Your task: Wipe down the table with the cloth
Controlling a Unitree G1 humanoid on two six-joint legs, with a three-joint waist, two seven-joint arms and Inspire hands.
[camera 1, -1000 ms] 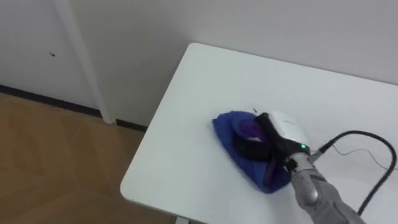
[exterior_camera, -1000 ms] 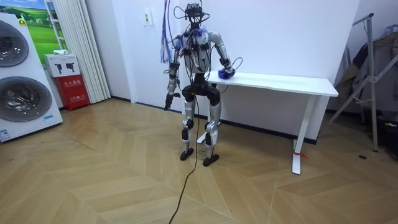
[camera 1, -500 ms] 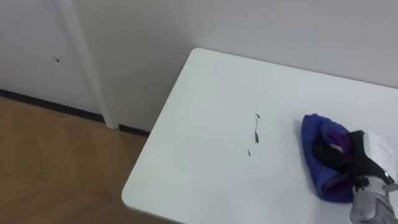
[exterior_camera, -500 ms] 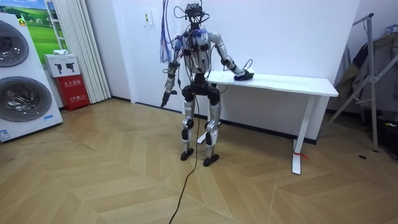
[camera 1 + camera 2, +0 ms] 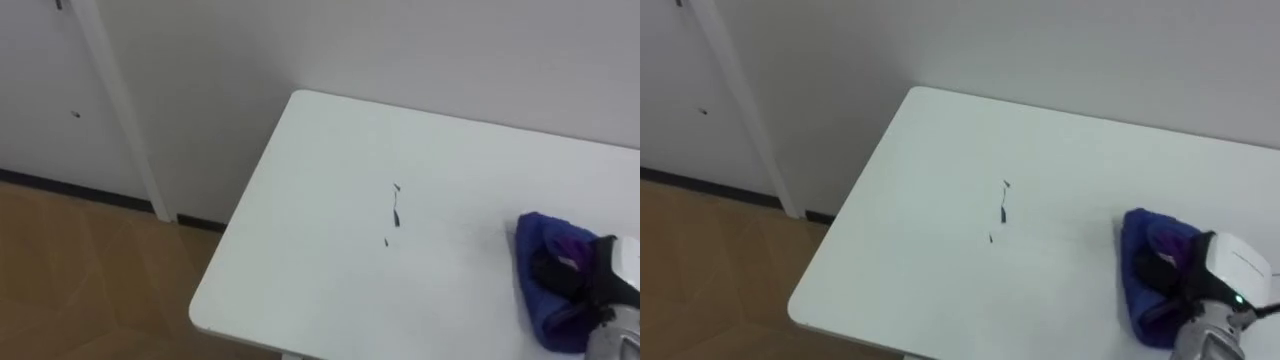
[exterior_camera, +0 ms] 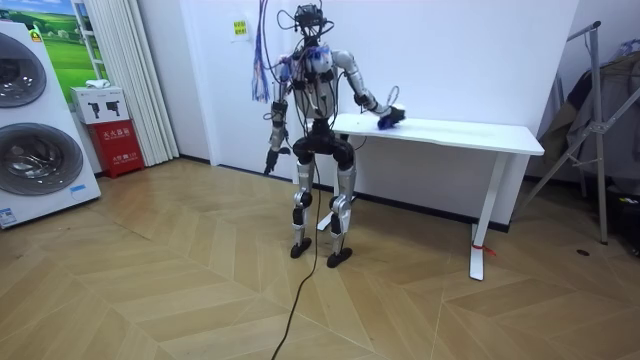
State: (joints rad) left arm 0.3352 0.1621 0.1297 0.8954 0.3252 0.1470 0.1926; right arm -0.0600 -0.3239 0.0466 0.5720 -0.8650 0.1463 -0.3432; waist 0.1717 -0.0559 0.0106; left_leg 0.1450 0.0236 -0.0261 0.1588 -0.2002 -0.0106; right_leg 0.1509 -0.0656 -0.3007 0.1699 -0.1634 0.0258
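Gripping the cloth (image 5: 1138, 300), right hand (image 5: 1232, 266) rests on the table (image 5: 910, 220), fingers curled into the bunched blue folds. Small dark marks (image 5: 1001, 212) lie well left of this hand. Left hand (image 6: 268, 160) hangs at the robot's side.

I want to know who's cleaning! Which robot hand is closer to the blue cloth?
Right. The right hand holds the blue cloth on the table; the left hand hangs by the robot's side, away from it.

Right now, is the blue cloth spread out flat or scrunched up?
Scrunched up: the blue cloth sits in a thick lump under the right hand on the white table.
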